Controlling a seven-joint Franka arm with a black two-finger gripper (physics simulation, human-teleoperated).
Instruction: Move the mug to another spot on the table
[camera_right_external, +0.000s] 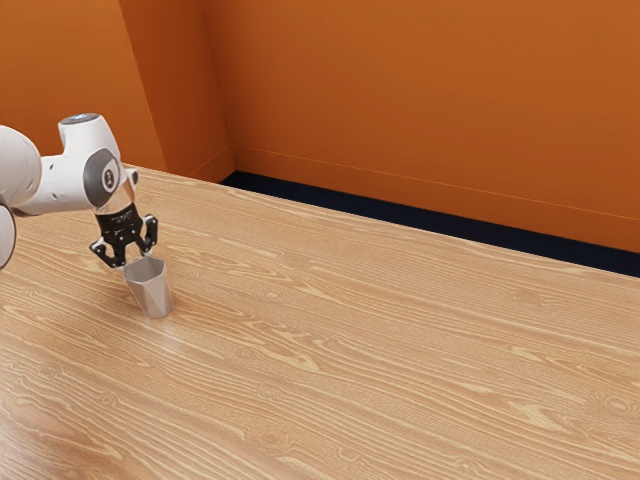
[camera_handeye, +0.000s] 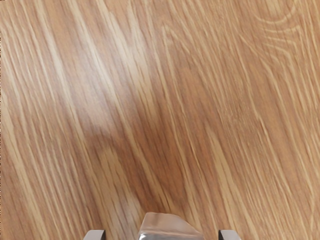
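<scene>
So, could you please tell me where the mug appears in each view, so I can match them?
Exterior view: the grey mug is on the table toward the exterior view's left, just below the gripper.
Wrist view: the mug sits directly under the gripper, between its open fingers.
Shared landmark: the table's wood grain.

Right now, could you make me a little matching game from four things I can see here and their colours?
Things:
1. mug
2. gripper
3. wall
4. table

Colours:
A. orange
B. pale wood grain
C. black
D. silvery grey

Pairs: 1-D, 2-C, 3-A, 4-B.
</scene>
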